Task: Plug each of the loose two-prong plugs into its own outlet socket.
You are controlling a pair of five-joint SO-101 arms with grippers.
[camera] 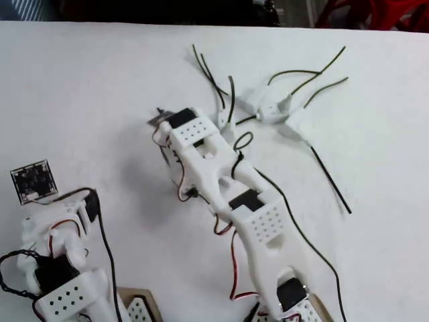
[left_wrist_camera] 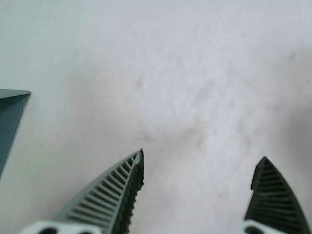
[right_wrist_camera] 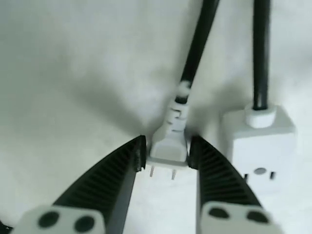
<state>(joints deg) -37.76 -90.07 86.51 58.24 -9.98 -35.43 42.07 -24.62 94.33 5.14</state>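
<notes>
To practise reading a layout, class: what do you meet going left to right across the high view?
In order: black square card → right arm's wrist → white plug-and-socket cluster.

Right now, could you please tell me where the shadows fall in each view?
High view: a soft shadow lies on the table beside the right arm. Right wrist view: the plug and the socket each cast a grey shadow on the table. Left wrist view: a faint shadow lies ahead of the left gripper.
</notes>
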